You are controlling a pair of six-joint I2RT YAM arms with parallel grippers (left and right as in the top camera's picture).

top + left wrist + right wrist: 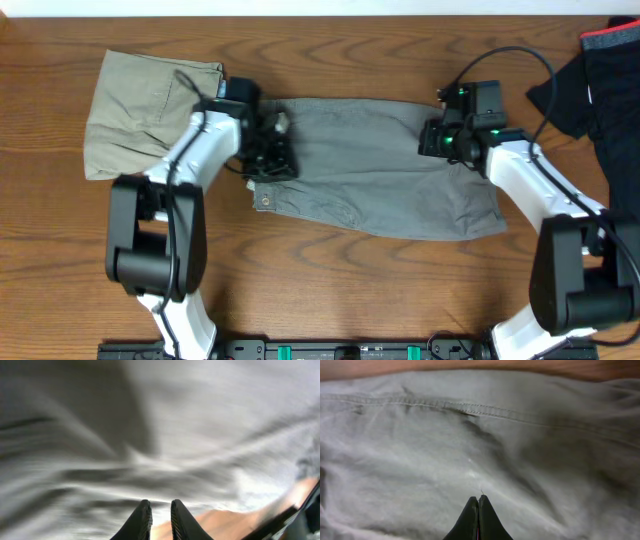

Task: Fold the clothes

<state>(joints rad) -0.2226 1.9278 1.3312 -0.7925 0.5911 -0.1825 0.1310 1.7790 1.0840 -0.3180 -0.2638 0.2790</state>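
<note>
- Overhead: grey shorts (380, 170) stretch between left gripper (160, 506), narrowly apart, and right gripper (478, 501), pressed together.
- Lengthwise fold seems already made; next needs firm hem grips.

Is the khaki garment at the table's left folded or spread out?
Folded: the khaki garment lies as a compact rectangle, with overlapping layers showing near its upper right corner.
</note>
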